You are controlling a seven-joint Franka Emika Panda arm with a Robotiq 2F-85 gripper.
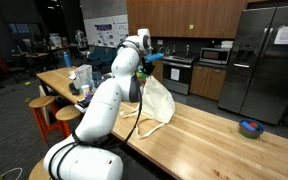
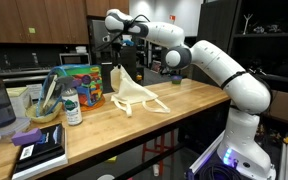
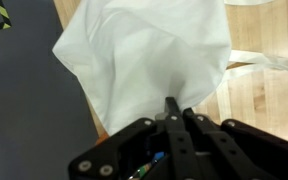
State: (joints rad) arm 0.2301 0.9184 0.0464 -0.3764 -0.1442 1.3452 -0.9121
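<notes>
Above the middle of the wooden bench, the pincer is closed on the top fold of a white cloth bag. The bag slants down from it. In the wrist view the fingertips meet with fabric pinched between them, and the bag spreads out beyond them. In both exterior views the bag's lower part touches the bench top, and its straps trail flat on the wood. A colourful box and a bottle stand beside it, toward one end of the bench. A blue bowl sits well apart, near the opposite end.
</notes>
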